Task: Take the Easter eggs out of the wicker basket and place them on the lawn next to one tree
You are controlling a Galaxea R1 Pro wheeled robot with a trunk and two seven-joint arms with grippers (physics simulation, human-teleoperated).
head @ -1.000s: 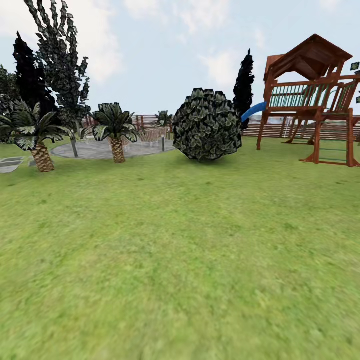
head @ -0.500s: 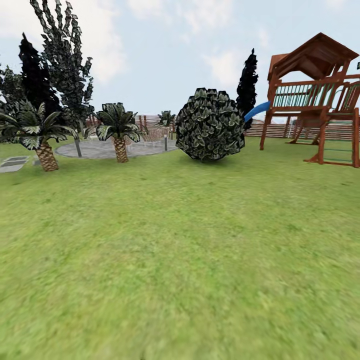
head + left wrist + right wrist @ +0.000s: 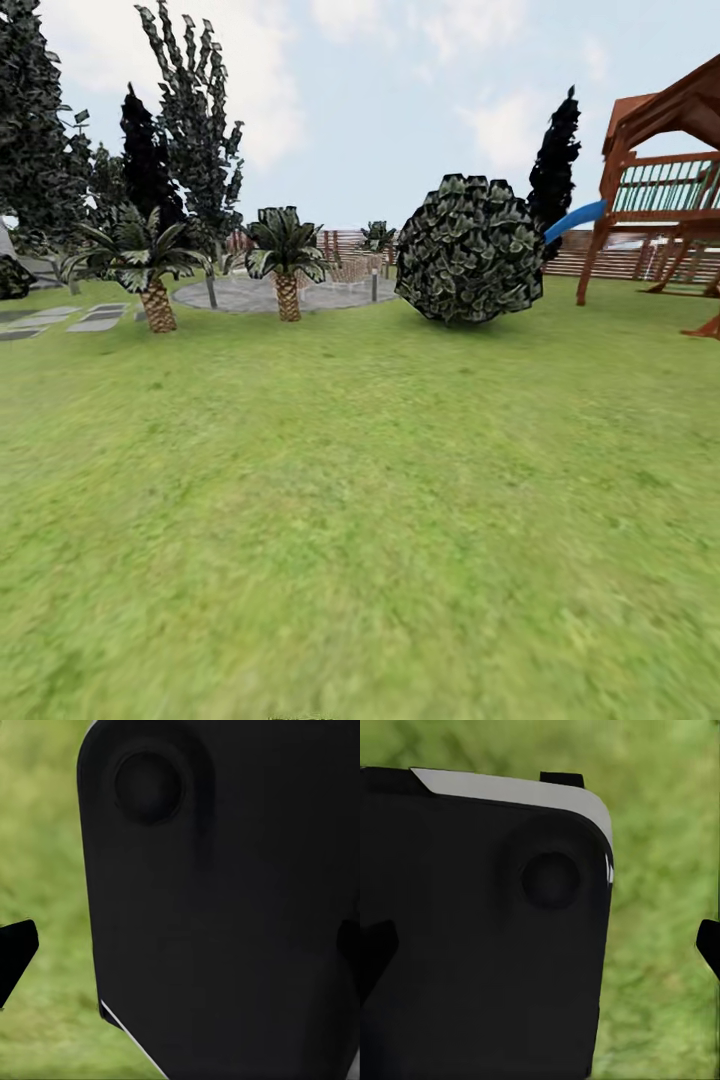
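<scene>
Search/transit step: robot crossing the lawn (image 3: 360,520); basket and eggs not spotted yet, likely elsewhere. Wrist views blocked by dark robot body, claw states can't tell. Next: keep scanning for basket.
</scene>
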